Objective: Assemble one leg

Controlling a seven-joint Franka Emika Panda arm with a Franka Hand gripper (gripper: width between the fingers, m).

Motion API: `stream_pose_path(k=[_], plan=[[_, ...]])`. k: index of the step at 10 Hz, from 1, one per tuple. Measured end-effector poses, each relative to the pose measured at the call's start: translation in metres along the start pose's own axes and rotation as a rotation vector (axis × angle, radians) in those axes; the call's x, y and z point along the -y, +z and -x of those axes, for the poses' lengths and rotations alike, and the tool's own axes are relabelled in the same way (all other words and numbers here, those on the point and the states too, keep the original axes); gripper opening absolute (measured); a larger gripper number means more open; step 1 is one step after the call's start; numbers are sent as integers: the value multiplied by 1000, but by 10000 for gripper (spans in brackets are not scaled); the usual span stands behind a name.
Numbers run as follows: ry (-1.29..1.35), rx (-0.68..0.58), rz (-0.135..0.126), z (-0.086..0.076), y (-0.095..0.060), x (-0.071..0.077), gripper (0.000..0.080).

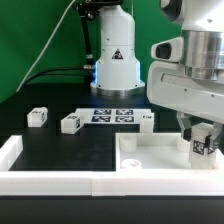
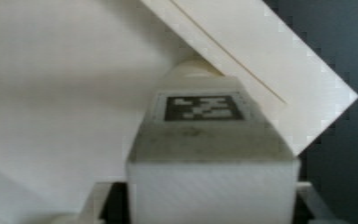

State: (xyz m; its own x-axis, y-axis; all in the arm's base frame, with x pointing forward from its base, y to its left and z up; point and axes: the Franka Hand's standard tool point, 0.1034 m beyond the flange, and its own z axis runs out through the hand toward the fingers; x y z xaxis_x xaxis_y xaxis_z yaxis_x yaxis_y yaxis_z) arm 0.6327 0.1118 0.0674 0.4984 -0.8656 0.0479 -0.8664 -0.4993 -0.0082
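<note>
surface: black table (image 1: 60, 150) with a white raised border, green backdrop behind; arm base at the back.
marker board: marker board (image 1: 112, 116) flat mid-table, untouched.
panel: wide white panel (image 1: 150, 160) lies at the exterior view's right front, corner sockets up.
gripper: your gripper (image 1: 203, 140) is down over the panel's corner on the exterior view's right, jaws part closed and clamped on a leg.
leg in hand: the leg (image 1: 203, 146) stands upright between the fingers, tag facing camera; wrist view shows its tagged face (image 2: 202, 108) right against the panel edge (image 2: 265, 70).
contact: can't tell if the leg's lower end is already in the socket; the panel's rim and the leg itself hide it.
spare legs: loose legs by the marker board, well apart from the gripper.
step: looks like you're seating or screwing the leg into the corner socket.
progress: judged mid-task; leg placed, not confirmed fixed.
next move: likely open the jaws and release the leg in the corner.
risk: a tilted leg could jam in the socket.
</note>
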Motion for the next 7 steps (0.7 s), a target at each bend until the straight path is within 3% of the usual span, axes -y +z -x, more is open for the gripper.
stream_pose_path(k=[3, 6, 7], plan=[[370, -10, 12, 1, 0, -3, 289], [565, 3, 17, 1, 1, -5, 290], [604, 3, 16, 2, 1, -5, 352]])
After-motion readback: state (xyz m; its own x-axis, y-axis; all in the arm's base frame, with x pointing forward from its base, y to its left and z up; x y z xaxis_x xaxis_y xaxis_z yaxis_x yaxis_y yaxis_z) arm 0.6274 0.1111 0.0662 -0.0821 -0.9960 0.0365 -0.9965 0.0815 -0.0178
